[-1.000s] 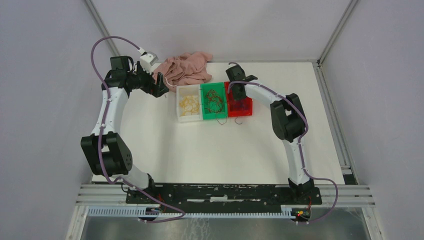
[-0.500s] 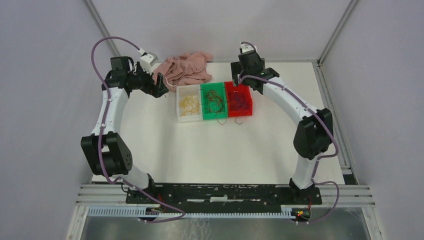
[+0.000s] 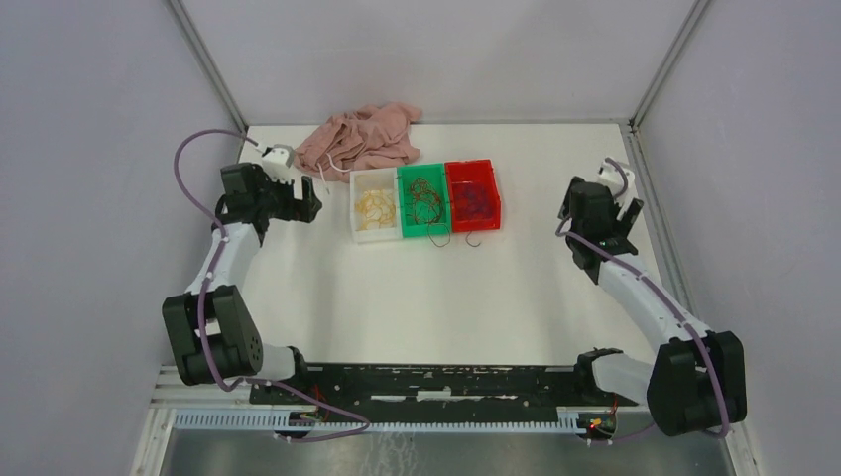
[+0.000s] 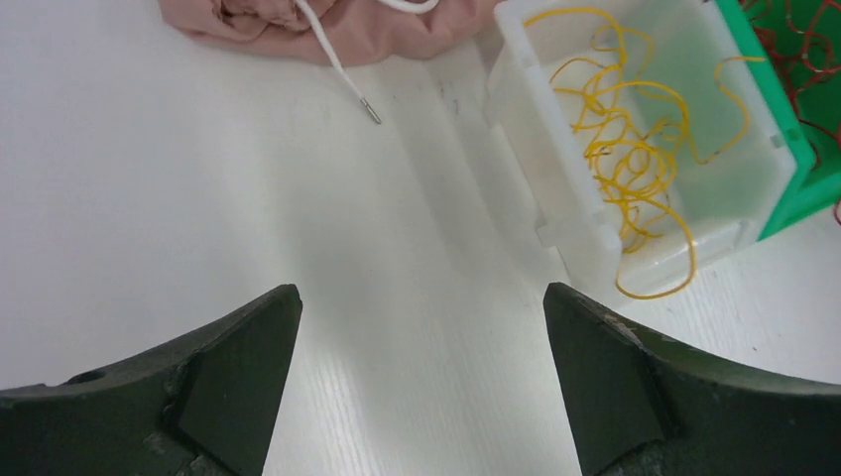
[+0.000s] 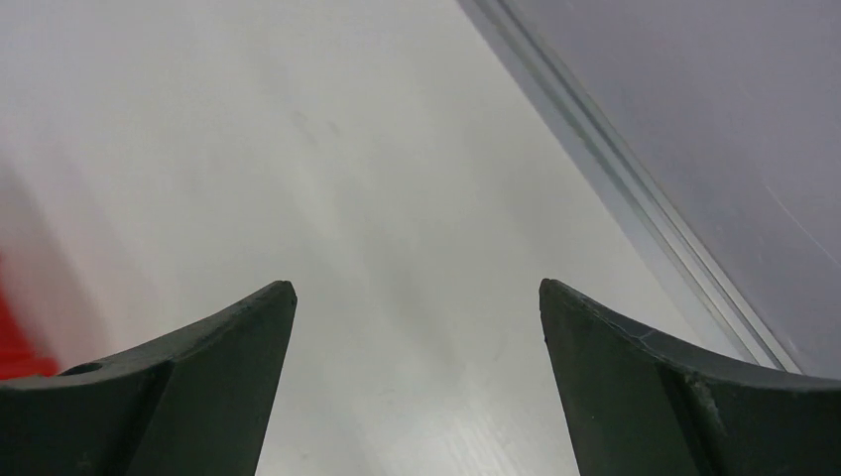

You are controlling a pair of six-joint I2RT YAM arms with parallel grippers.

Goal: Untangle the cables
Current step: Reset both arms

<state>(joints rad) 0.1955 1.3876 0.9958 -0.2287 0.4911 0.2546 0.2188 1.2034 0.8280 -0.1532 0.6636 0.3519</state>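
**Yellow, brown, purple: sitting sorted in three bins**

Finding the cables (image 3: pixel 426 208) split by colour among three small bins set side by side on the far half of the table (image 3: pixel 446 297). Seeing yellow cables (image 4: pixel 625 149) curling loosely in the white bin (image 4: pixel 555 213), with one loop spilling over its near wall; red-brown cables (image 3: pixel 422 193) bunching in the green bin (image 3: pixel 421 168); purple cables (image 3: pixel 476 201) lying in the red bin (image 3: pixel 469 165). Noting a couple of dark strands trailing over the near walls of the green and red bins onto the table. Seeing a pink garment (image 3: pixel 362 139) heaped behind the bins, its white drawstring (image 4: pixel 337 64) lying on the table just left of the white bin. Finding the left gripper (image 4: pixel 419 297) hovering left of the white bin, fingers spread wide, gripping nothing. Finding the right gripper (image 5: pixel 417 288) well to the right of the red bin, near the table's right edge, fingers likewise wide apart and holding nothing.
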